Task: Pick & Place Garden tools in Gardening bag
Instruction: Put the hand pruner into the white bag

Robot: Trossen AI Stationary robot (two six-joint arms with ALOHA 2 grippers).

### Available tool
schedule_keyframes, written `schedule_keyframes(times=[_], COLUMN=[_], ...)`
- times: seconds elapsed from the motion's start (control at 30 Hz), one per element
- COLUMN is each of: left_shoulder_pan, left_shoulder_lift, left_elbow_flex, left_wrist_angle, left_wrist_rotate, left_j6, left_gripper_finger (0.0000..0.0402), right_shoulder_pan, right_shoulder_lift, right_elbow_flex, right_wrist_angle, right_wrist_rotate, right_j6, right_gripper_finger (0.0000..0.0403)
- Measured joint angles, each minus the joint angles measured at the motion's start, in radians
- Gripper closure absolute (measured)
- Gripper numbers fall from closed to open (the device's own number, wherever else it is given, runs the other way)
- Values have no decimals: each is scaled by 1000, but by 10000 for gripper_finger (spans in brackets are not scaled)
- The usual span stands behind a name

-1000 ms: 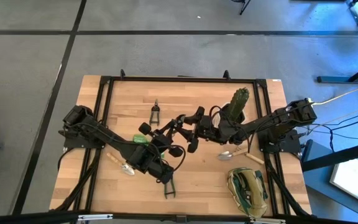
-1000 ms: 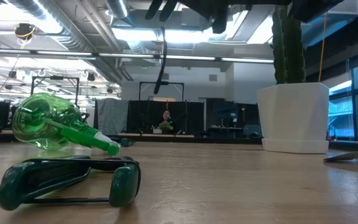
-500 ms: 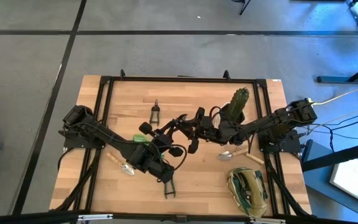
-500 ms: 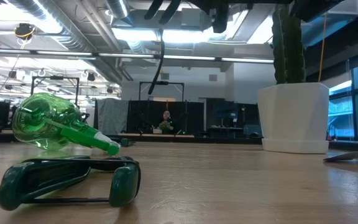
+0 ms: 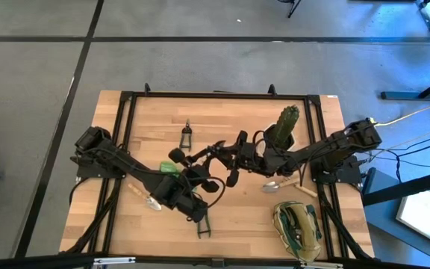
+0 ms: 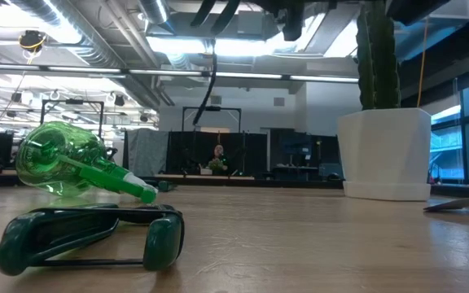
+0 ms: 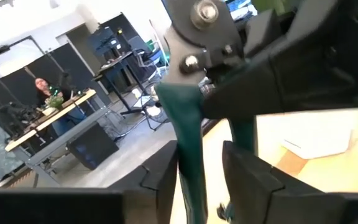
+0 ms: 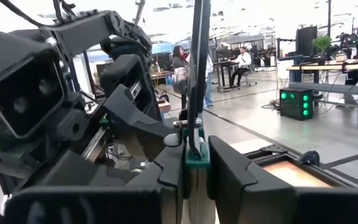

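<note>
Both end effectors meet mid-worktop: our right end effector (image 8: pixel 194 165) is clamped on shears (image 8: pixel 197 74), our left end effector's (image 7: pixel 201 171) grip we cannot tell. Nothing visibly sits in the bag (image 5: pixel 297 230); other tools lie out.

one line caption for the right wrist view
Right gripper shut on green-handled pruning shears, left gripper close beside.

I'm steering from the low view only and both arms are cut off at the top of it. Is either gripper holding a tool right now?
Observer: Yes. The right gripper is shut on pruning shears, held up above the middle of the table.
Operator: And the left one?
Observer: The left gripper meets it there, with the green handle of those same shears right at it.
Operator: Where's the bag? I can't see it.
Observer: The gardening bag lies by the table corner on the right arm's side, with a trowel next to it.
</note>
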Motion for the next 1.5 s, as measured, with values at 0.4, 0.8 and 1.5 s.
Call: schedule_keyframes(times=[0.4,0.8,1.5], left_shoulder_pan=[-32,-61,-46], left_shoulder_lift=[-3,-35,-55], left_elbow_flex=[0,2,1], left_wrist_angle=[-6,-23,-21], left_wrist_rotate=[-3,-44,227], left_j6=[25,0,130], left_gripper_finger=[265,265,265], right_shoulder_pan=[38,146,280], right_shoulder_lift=[-29,-105,-270], right_elbow_flex=[0,1,1], right_wrist_angle=[1,-9,-478], right_wrist_rotate=[117,258,254], right_j6=[-68,-241,-68], right_gripper_finger=[350,350,350])
